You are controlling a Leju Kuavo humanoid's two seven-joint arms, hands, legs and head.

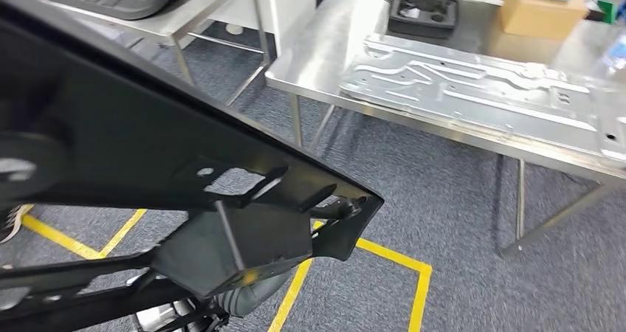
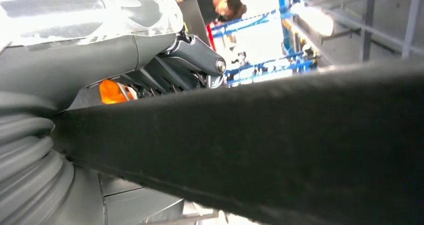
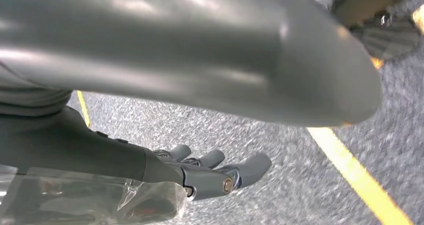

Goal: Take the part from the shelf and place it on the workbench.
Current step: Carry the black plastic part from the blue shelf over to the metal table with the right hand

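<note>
Part: a big black panel [image 1: 148,140] is carried low in front of the robot, filling the head view from 9 to 6 o'clock.
Left hand: the left hand [image 2: 165,60] presses its dark fingers [image 2: 195,55] against the panel's black edge, grasping it.
Right hand: the right hand [image 3: 200,172] has fingers stretched out over grey carpet; I cannot tell whether it holds anything.
Workbench: the steel workbench [image 1: 317,44] stands at 1 o'clock, carrying a silver stamped sheet [image 1: 472,88], a black tray [image 1: 424,7] and a cardboard box [image 1: 542,7].
Floor: yellow tape lines [image 1: 413,280] at 5 o'clock.

No text, label, brand, number or sign can be read anywhere.
</note>
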